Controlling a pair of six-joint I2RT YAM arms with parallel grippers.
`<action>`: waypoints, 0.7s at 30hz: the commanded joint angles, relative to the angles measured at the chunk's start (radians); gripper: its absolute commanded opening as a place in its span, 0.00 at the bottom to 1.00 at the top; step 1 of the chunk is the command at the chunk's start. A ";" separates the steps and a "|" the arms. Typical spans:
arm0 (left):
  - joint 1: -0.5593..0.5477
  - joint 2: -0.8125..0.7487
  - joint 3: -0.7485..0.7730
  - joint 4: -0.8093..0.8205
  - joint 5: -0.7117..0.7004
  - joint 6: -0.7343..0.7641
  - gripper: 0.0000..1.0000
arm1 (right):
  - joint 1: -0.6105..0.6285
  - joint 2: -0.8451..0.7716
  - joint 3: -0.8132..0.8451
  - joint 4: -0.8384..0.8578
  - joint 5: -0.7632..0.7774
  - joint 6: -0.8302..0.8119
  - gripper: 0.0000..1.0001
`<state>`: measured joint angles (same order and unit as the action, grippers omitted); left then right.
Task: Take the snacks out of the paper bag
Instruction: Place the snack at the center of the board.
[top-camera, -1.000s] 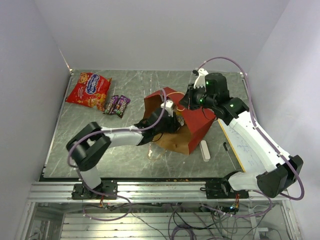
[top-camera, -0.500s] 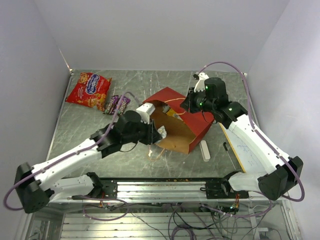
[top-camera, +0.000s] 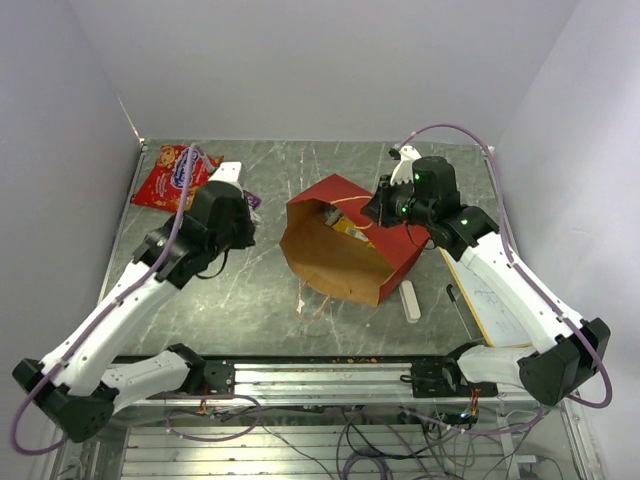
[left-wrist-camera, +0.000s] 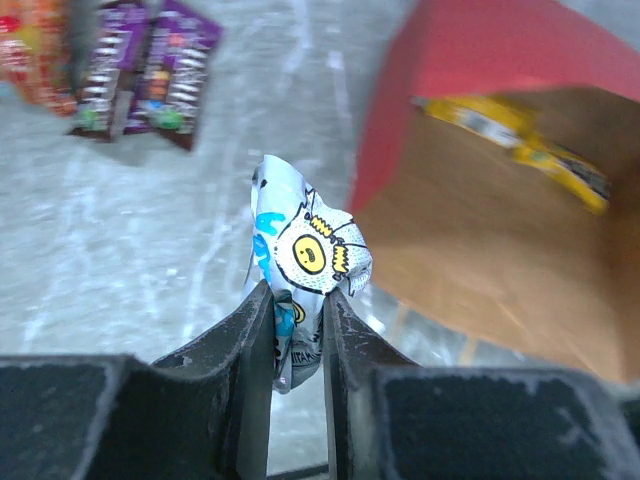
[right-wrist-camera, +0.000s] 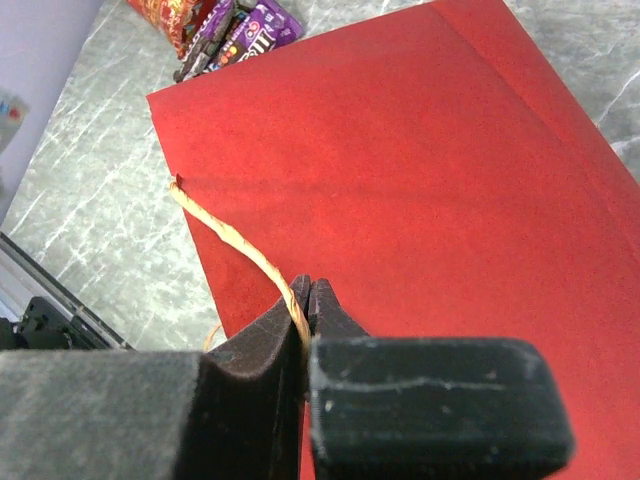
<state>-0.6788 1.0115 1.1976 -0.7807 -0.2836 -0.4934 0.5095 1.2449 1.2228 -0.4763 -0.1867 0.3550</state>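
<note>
Marble tabletop (top-camera: 250, 300), white walls (top-camera: 330, 60) — paper bag (top-camera: 335, 262)

You are looking at a robotics lab test cell: plain white panels (top-camera: 320, 70) box in a marble-patterned tabletop (top-camera: 250, 300), an aluminium rail (top-camera: 320, 378) runs along its near edge, and loose cables (top-camera: 390, 440) tangle beneath.
</note>
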 joint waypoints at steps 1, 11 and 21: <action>0.166 0.097 0.011 -0.019 -0.091 0.065 0.21 | -0.007 0.029 0.033 -0.003 -0.016 -0.039 0.00; 0.564 0.359 -0.120 0.229 -0.078 0.075 0.21 | -0.006 0.050 0.020 0.040 -0.086 -0.090 0.00; 0.756 0.684 -0.064 0.334 0.018 0.114 0.22 | -0.009 0.043 0.009 0.051 -0.127 -0.191 0.00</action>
<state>0.0444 1.6325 1.0893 -0.5159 -0.2794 -0.4042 0.5087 1.3079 1.2457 -0.4782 -0.2844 0.2092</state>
